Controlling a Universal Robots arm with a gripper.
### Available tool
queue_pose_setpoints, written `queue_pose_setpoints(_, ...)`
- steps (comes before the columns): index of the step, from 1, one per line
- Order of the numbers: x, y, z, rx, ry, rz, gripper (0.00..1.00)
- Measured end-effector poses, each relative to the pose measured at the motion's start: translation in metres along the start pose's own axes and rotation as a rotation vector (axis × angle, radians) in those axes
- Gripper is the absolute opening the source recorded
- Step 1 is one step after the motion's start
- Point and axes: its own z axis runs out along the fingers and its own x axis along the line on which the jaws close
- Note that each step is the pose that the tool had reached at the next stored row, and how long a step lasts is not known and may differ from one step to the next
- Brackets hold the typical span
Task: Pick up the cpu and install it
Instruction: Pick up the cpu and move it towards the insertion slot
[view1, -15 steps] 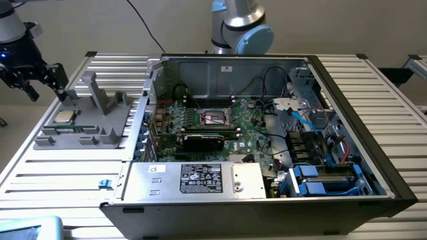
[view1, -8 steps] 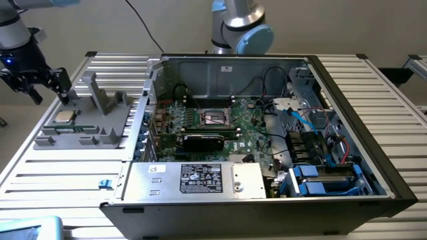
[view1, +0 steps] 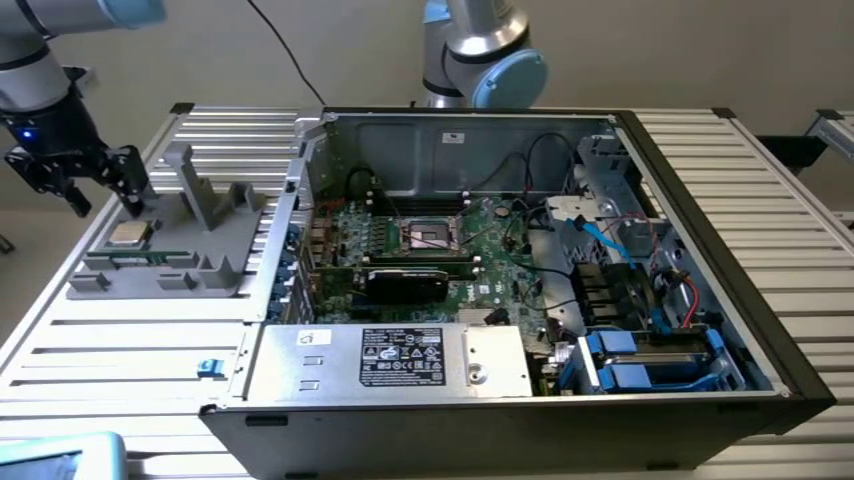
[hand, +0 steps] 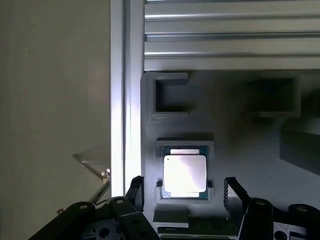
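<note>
The fingers (hand: 136, 192) stand apart and hold nothing. The gripper (view1: 107, 200) hovers just above the cpu (hand: 185, 174), which lies flat in a recess of the grey fixture (view1: 160, 272), beside the open computer case (view1: 441, 152), on the exterior view's left.

We note a plain beige wall (view1: 694, 50) behind the bench, bare and evenly lit. The table (view1: 747, 170) is built of ribbed silver aluminium slats running across the exterior view. In the wrist view its edge rail (hand: 117, 100) catches a bright glare. Beside the table lies a matte tan floor (hand: 50, 100). Lighting soft and diffuse; shadows faint.
</note>
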Motion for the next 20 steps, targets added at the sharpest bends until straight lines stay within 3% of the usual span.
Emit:
queue_pose_setpoints(4, -0.001, -0.0002, 0.0073, 0.0, 0.0001, 0.0, 0.77)
queue_pose_setpoints(5, -0.001, -0.0002, 0.0091, 0.0, 0.0001, 0.0, 0.83)
queue_pose_setpoints(9, -0.002, -0.0003, 0.0163, 0.0001, 0.0004, 0.0, 0.83)
queue_pose_setpoints(15, -0.003, -0.0006, 0.0256, -0.0008, 0.0056, 0.0, 0.83)
queue_pose_setpoints(16, -0.003, -0.0007, 0.0263, -0.0031, 0.0056, 0.001, 0.83)
queue_pose_setpoints(19, -0.003, -0.0007, 0.0276, -0.0177, 0.0055, 0.002, 0.83)
queue_pose_setpoints(20, -0.003, -0.0008, 0.0277, -0.0183, 0.0055, 0.002, 0.83)
